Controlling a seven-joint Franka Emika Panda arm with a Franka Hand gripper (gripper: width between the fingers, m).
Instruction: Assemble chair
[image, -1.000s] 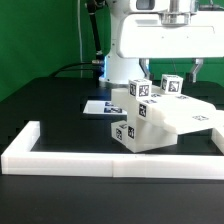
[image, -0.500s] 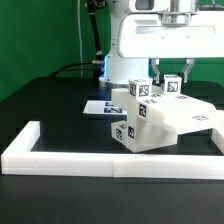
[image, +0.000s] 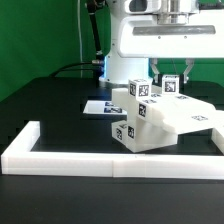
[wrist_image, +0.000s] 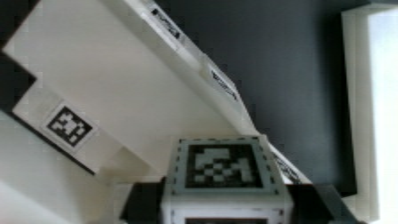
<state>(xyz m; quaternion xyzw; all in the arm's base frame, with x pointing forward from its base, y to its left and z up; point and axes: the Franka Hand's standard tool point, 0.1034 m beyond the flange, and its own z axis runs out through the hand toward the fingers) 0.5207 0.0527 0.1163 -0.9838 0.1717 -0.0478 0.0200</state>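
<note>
**Mia:** How much of the chair (image: 160, 118) is built?

**Ben:** A good bit, I think. Many white pieces sit together in one clump on the black tabletop (image: 50, 105). The clump is just behind the long white rail (image: 100, 157), near the end of it on the exterior view's right.

**Mia:** Which pieces can you pick out?

**Ben:** A flat slanted piece, maybe the seat (image: 190, 119), on the side of the clump toward the exterior view's right. Blocky pieces with black-and-white tags stand beside it. I cannot tell if they are all really joined or just leaning on each other.

**Mia:** What is the pincer (image: 171, 76) doing?

**Ben:** It hangs right over the back of the clump. Its two fingers (image: 157, 74) are pressed onto a small tagged block (image: 171, 85), one finger on each side. So it is closed on that block.

**Mia:** Does the wrist view show that too?

**Ben:** Yes. The block with its tag (wrist_image: 222, 165) sits right in the middle, and dark finger pads (wrist_image: 139, 200) hug both its sides.

**Mia:** Is that block in its place yet?

**Ben:** I cannot say. It is at the top back of the clump, but I cannot see where it meets the other pieces.

**Mia:** What is left?

**Ben:** My guess is that this block has to be set firm. It does not look like a finished chair yet, so more steps may come.

**Mia:** And the flat thing behind the clump?

**Ben:** That is the marker board (image: 98, 107). It is no part of the chair.
</note>
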